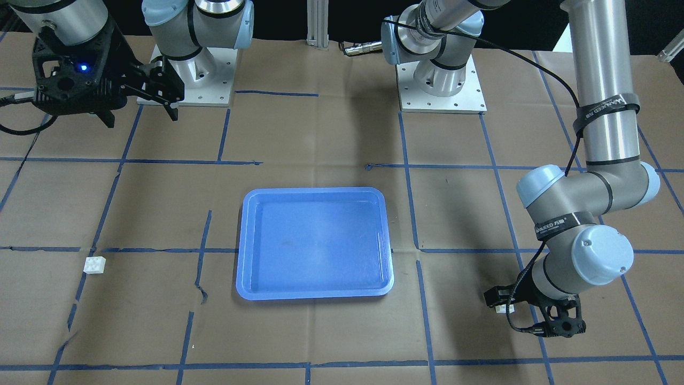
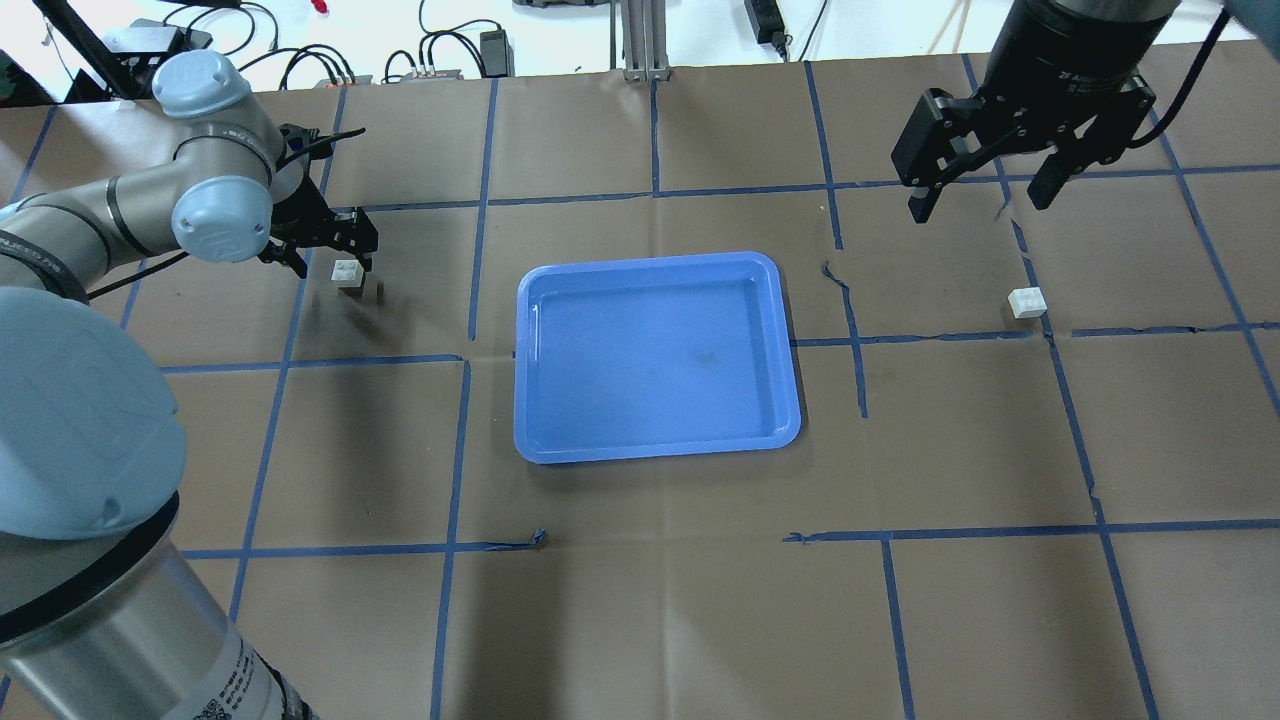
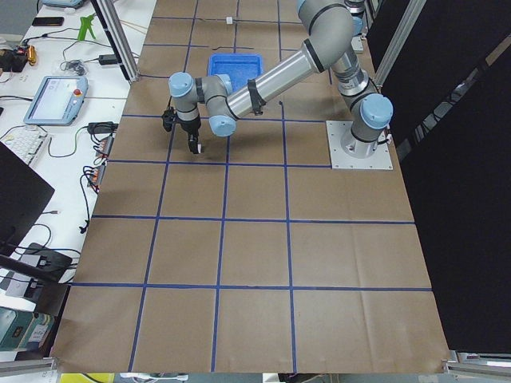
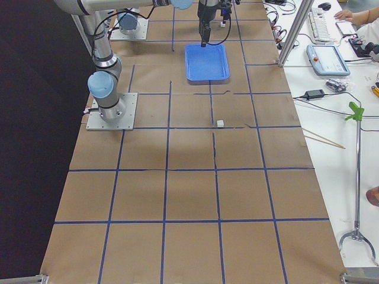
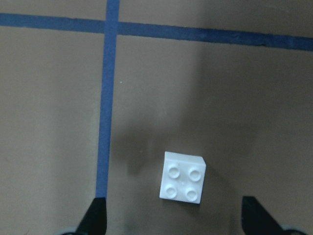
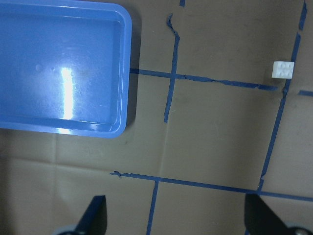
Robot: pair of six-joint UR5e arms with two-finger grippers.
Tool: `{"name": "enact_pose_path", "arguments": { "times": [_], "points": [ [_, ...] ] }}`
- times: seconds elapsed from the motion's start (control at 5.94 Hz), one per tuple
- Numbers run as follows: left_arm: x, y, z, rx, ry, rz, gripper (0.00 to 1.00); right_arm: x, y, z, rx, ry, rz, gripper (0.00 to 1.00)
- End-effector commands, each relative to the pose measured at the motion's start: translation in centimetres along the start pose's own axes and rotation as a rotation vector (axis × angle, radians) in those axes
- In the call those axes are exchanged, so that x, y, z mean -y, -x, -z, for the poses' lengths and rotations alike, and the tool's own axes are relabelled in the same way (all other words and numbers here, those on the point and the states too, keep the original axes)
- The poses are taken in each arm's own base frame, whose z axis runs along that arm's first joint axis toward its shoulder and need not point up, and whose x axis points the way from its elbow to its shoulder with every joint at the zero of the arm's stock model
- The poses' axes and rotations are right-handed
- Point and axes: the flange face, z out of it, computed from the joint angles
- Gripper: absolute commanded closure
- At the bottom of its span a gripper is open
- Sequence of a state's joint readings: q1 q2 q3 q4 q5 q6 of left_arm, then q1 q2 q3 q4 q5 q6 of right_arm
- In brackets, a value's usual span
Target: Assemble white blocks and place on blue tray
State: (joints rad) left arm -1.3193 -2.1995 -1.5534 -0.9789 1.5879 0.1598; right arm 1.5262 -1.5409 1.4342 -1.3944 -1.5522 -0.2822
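left gripper (image 2: 333, 265): spread, either side of white block (image 2: 347, 272), frame left | right gripper (image 2: 980, 205): spread, upper right | second white block (image 2: 1027, 301): right | blue tray (image 2: 650, 262): centre

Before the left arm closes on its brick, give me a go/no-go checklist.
1. Opening of the left gripper: ok, fingers spread wide.
2. The small white square studded plastic brick sits between those fingers: ok, studs up, near the middle.
3. Brick squared to the fingers: not ok, slightly turned in the wrist view.
4. Fingers low enough to grip its sides: not ok, still too high.
5. The second white studded brick is unobstructed: ok, nothing near it; the right gripper is open and away from it.
6. The large blue rectangular plastic tray is free for placing: ok, nothing in it.
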Motion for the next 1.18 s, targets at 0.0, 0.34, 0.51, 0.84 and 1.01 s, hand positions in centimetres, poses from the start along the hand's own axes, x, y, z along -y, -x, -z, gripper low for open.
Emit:
{"name": "enact_pose_path", "arguments": {
  "times": [0.0,0.34,0.51,0.84,1.01],
  "points": [
    [0.1,-0.4,-0.8,-0.036,0.001,-0.001,0.69,-0.4,-5.1,0.3,-0.016,0.000,0.365,0.00],
    [0.1,-0.3,0.8,-0.033,-0.027,-0.003,0.97,-1.8,-15.1,-0.4,0.009,-0.004,0.751,0.00],
    [-0.4,-2.3,2.8,-0.029,-0.041,-0.026,0.99,-1.7,-19.0,-1.3,0.006,-0.010,0.879,0.00],
    [-5.0,-15.8,9.3,-0.032,-0.032,-0.060,0.99,-1.2,-20.2,-1.4,-0.032,-0.028,0.915,0.00],
    [-8.3,-23.7,10.2,-0.034,-0.040,-0.058,0.99,-1.2,-20.2,-1.4,-0.032,-0.028,0.912,0.00]
  ]
}}
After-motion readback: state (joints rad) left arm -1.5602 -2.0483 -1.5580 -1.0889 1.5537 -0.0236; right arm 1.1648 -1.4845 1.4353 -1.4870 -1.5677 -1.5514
